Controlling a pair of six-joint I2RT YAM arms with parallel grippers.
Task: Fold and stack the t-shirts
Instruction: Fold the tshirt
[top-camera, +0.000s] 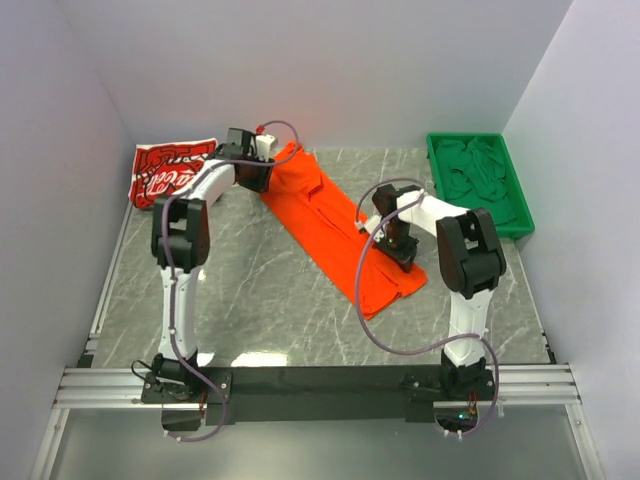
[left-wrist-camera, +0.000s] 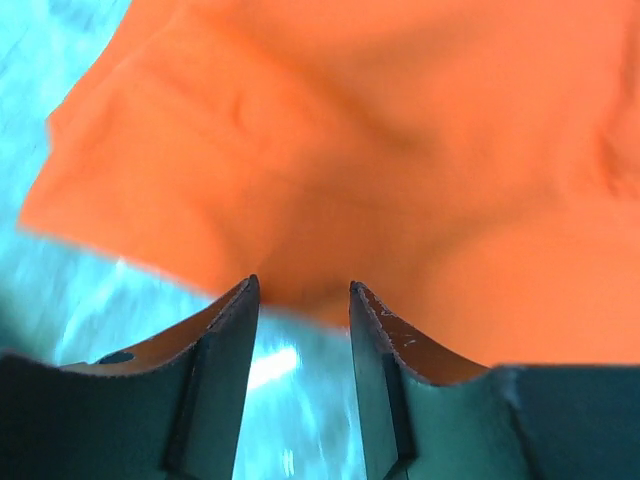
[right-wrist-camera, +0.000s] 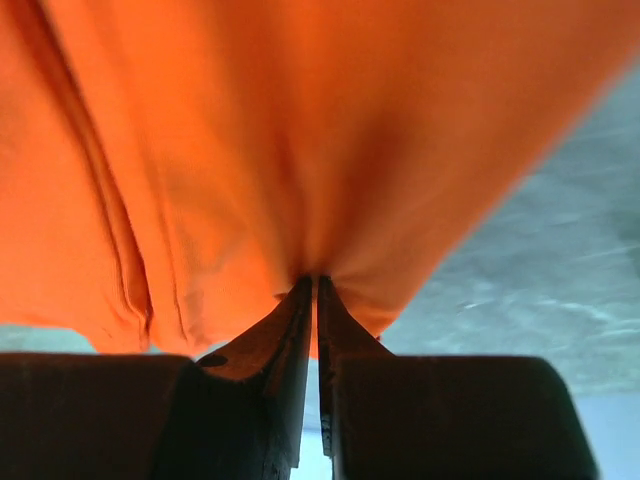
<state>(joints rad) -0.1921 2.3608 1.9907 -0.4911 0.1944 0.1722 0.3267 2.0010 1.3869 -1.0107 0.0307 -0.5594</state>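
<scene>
Green tray (top-camera: 436, 172), far right corner: holding crumpled green cloth (top-camera: 478, 178). Orange t-shirt (top-camera: 335, 225): stretched diagonally at centre, outside tray. Red printed t-shirt (top-camera: 170, 170): folded flat far left. Left gripper (left-wrist-camera: 300, 300): parted, at orange shirt's far edge. Right gripper (right-wrist-camera: 315, 285): pinched tight on its near end.

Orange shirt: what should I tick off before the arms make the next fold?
1. Right pincer shut on the orange shirt: ok, cloth is pinched between its fingers.
2. Left pincer gripping the shirt's far end: not ok, it is open, with the cloth edge only at its tips.
3. Shirt smooth: not ok, creases run along the diagonal strip.
4. Red shirt out of the way: ok, it lies apart at the far left.
5. Tray clear of the right arm: ok, it is apart.
</scene>
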